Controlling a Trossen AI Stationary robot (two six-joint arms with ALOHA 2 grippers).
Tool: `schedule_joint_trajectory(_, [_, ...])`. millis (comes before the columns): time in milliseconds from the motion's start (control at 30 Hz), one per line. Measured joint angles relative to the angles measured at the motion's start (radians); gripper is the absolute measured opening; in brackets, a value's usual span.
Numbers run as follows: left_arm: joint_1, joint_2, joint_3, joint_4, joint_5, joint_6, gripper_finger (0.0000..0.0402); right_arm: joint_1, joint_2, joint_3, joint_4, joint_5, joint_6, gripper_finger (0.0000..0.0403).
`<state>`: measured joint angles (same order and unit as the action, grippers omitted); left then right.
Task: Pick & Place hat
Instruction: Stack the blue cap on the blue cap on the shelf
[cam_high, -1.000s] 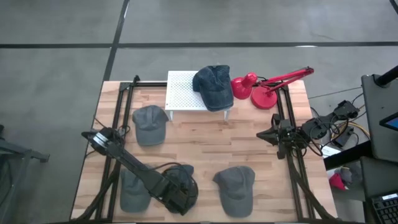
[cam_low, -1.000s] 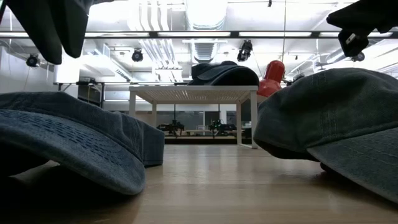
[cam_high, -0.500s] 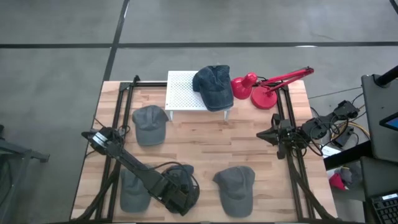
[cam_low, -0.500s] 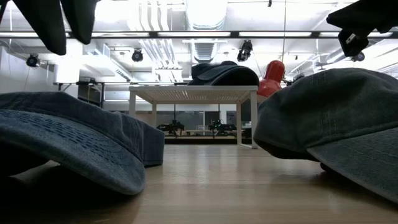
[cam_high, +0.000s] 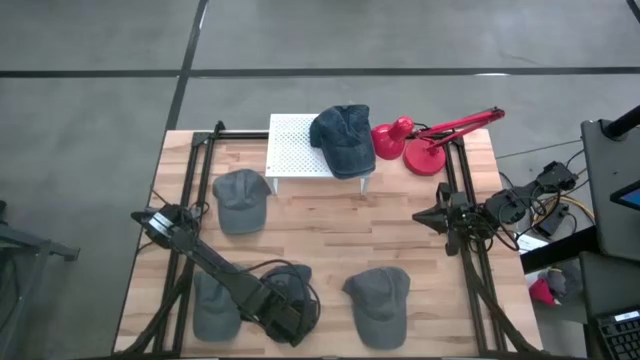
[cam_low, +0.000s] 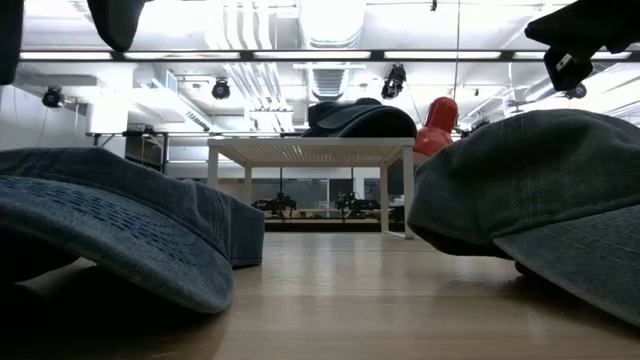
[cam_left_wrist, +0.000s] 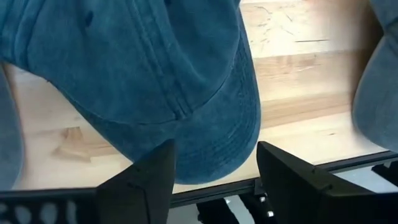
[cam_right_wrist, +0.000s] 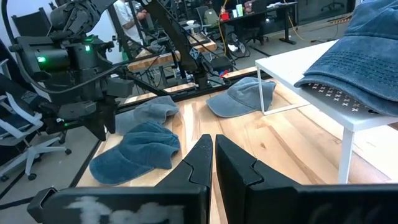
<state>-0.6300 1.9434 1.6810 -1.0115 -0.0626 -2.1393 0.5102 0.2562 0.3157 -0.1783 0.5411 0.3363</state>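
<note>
Over the table's near-left corner, our left gripper (cam_left_wrist: 214, 168) hangs with fingers spread above a blue cap (cam_left_wrist: 155, 81) lying on the wood. We judge the cap light and floppy, best pinched at its stiffer brim. Our right gripper (cam_right_wrist: 211, 163) waits at the right edge, fingers together.

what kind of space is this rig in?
Most likely an open robotics lab or workshop. Past the wooden table the right wrist view shows an office chair and cluttered workbenches; the low view shows exposed ceiling ducts and strip lights.
</note>
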Motion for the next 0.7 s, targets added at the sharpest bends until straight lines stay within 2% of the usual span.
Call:
schedule_joint_trajectory(567, [0.047,0.001,-0.006,-0.104,0.000,-0.041,0.0218,0.000,0.000,0.000,0.000,0.000,0.000,0.0018])
schedule_joint_trajectory(700, [0.059,0.002,-0.028,-0.085,0.001,-0.046,0.0218,0.000,0.000,0.000,0.000,0.000,0.000,0.0018])
